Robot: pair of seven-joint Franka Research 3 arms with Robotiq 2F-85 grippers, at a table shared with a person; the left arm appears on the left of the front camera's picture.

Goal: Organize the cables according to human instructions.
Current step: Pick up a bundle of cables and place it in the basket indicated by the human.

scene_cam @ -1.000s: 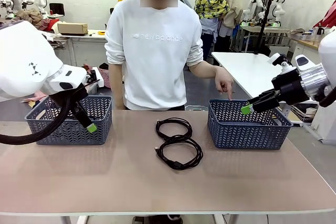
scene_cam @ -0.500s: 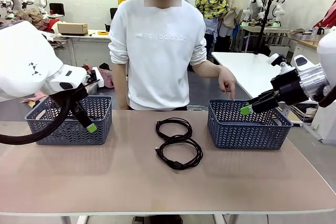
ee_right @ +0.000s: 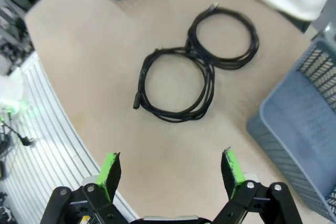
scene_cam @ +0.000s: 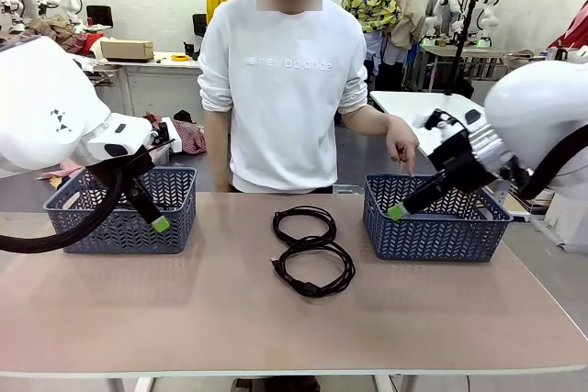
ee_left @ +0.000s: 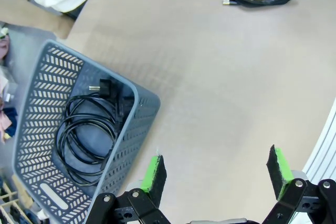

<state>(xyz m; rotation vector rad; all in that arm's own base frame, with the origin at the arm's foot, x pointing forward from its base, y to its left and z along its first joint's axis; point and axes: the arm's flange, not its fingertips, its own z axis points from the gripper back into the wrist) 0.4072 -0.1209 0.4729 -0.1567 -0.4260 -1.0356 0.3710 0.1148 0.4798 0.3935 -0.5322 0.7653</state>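
Note:
Two black cables lie coiled mid-table, touching: the far cable and the near cable. The right wrist view looks down on both, the near cable and the far cable. A third cable lies inside the left grey basket. My left gripper hangs open in front of that basket; its jaws hold nothing. My right gripper is open and empty at the right basket's left end, its jaws over bare table near the cables.
A person in a white sweatshirt stands at the far side, one hand pointing down over the right basket. The right basket's wall sits at that wrist view's right edge. Bare tabletop lies in front of the cables.
My right arm has swung left and down, bringing its gripper from above the right basket to the basket's left end. The person has shifted slightly right. The left arm has not moved.

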